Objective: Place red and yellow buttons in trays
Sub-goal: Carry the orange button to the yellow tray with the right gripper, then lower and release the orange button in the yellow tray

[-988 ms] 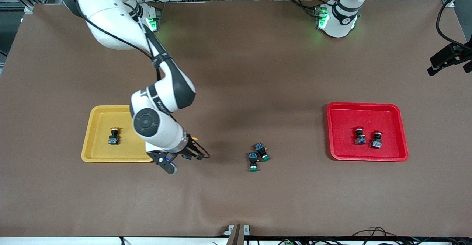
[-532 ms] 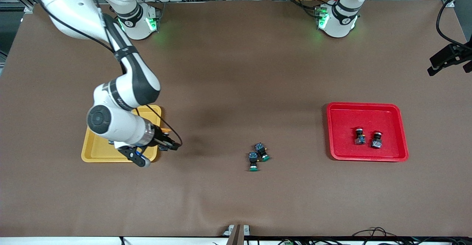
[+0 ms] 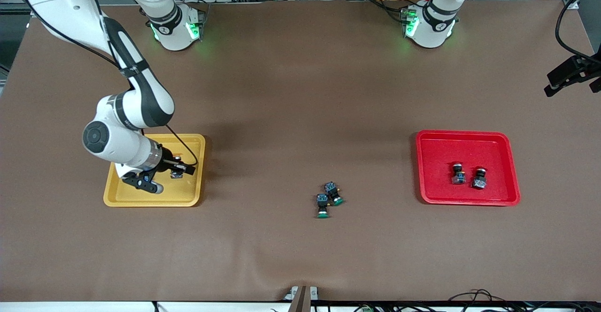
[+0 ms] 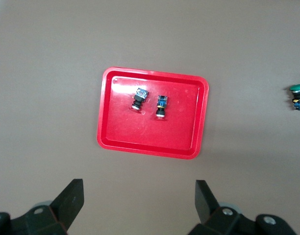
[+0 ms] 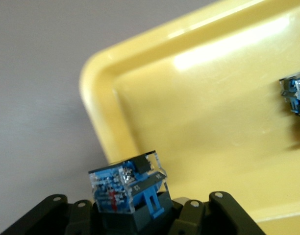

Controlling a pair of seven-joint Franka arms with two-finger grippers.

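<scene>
Clearance under the carried switch is what the coming release turns on. The right gripper [image 3: 181, 169] hangs over the yellow tray [image 3: 199, 162], near the tray's edge toward the middle of the surface, with its fingers clamped on a yellow button [image 5: 128, 188]. In the right wrist view this button shows its clear-and-blue body end sticking out past the fingers, its long axis running roughly along the fingers, and the tray floor lies directly under it, inside the rounded corner. So the button is already above its target; judging from this, only a short lowering and an opening of the fingers is left, and the risk is a drop too close to the rim, where the button could tip out or roll.

A second yellow button [image 5: 296, 95] already lies in the same tray, well apart from the held one, mostly hidden under the arm in the front view.

The red tray [image 3: 509, 162] toward the left arm's end holds both red buttons [image 3: 458, 173], lying beside each other. The left gripper [image 4: 135, 200] waits high over that tray with its fingers spread wide and empty.

Two green-capped switches [image 3: 328, 198] lie touching on the bare surface between the trays, nearer the front edge.
</scene>
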